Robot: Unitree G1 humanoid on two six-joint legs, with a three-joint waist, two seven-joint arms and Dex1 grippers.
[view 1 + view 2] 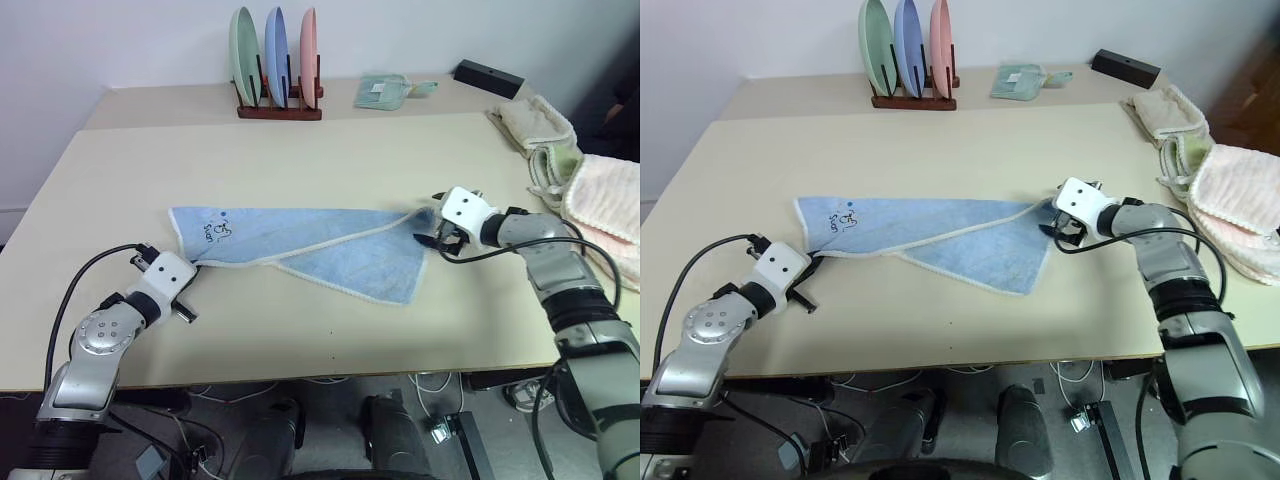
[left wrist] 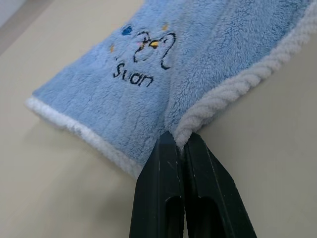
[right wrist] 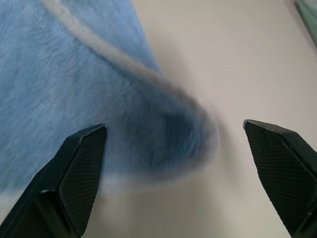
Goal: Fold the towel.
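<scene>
The left tool (image 1: 190, 283), nearest the camera at the front left of the surface (image 1: 300, 160), is fully closed on the whitish trim of the towel (image 1: 330, 245) at its near left corner, just beside the dark printed mark. The right tool (image 1: 437, 236) is still wide open but closing at the towel's right corner, one finger over the cloth and the other over bare surface; it holds nothing.

The surface carries the light blue towel near its middle, lying partly doubled over with its long axis running left to right between the two tools.

Risks, as judged from this position:
- The right tool may close on too little cloth, because the corner is bunched and lies off-centre between the fingers; the corner could then slip out on lifting.
- The left grip holds trim only; a pull from the right side may draw it free.
- Uneven lifting may leave the fold skewed.

Count, largest first: one surface; one pile of cream and pink towels (image 1: 590, 190); one blue towel; one plate rack (image 1: 279, 108) holding three plates; one small green cloth (image 1: 385, 92); one black box (image 1: 488, 77); two tools.
</scene>
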